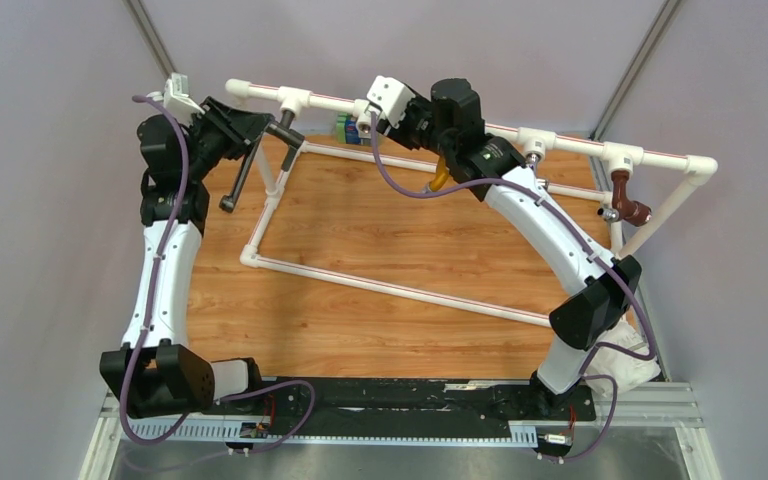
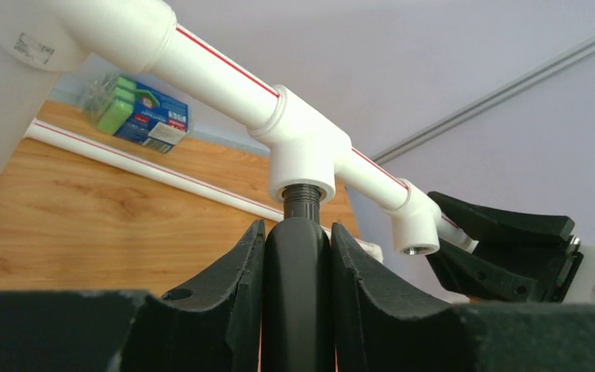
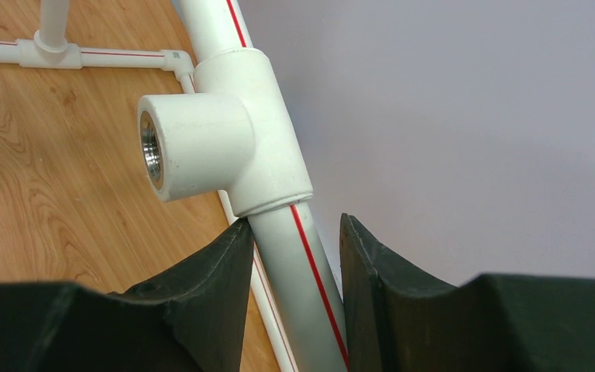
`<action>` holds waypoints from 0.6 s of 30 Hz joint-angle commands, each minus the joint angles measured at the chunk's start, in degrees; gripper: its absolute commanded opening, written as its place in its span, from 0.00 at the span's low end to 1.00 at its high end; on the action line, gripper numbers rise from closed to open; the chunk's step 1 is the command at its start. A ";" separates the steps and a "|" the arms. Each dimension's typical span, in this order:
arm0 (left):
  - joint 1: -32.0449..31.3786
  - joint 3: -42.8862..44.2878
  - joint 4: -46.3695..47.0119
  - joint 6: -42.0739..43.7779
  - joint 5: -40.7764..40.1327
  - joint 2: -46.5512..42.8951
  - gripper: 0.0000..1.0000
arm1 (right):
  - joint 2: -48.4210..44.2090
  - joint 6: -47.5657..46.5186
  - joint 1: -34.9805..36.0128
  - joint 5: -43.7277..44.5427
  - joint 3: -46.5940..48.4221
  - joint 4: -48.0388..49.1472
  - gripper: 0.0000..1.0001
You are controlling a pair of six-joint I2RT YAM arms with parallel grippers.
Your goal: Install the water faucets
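The long black faucet (image 1: 244,177) hangs from a white tee (image 1: 295,99) on the back rail of the white pipe frame (image 1: 400,285). My left gripper (image 1: 252,128) is shut on it. In the left wrist view the fingers (image 2: 240,271) clamp the faucet body (image 2: 298,302), and its threaded end sits in the tee's socket (image 2: 302,159). My right gripper (image 1: 403,118) is shut on the rail further right. In the right wrist view its jaws hold the red-striped pipe (image 3: 298,279) just below an empty tee (image 3: 225,132) with a metal thread.
An orange tap (image 1: 441,176) hangs under the rail by my right arm. A chrome fitting (image 1: 535,155) and a brown tap (image 1: 628,200) are on the rail's right part. A green and blue box (image 1: 345,128) lies at the back. An empty socket (image 2: 414,229) is beside the faucet's tee.
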 commanded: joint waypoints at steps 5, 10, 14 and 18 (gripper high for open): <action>-9.35 5.29 -12.33 19.07 0.16 -2.13 0.18 | 4.10 6.91 6.10 -9.33 -3.63 -3.02 0.00; -15.06 8.11 -17.34 27.87 -2.83 -1.34 0.18 | 3.48 6.30 6.10 -8.10 -4.51 -2.75 0.00; -18.31 10.48 -20.16 33.58 -3.45 -0.20 0.22 | 3.31 6.38 6.10 -7.92 -4.51 -2.75 0.00; -20.52 12.07 -21.22 34.56 -3.01 0.50 0.34 | 3.40 6.38 6.10 -7.66 -4.34 -2.75 0.00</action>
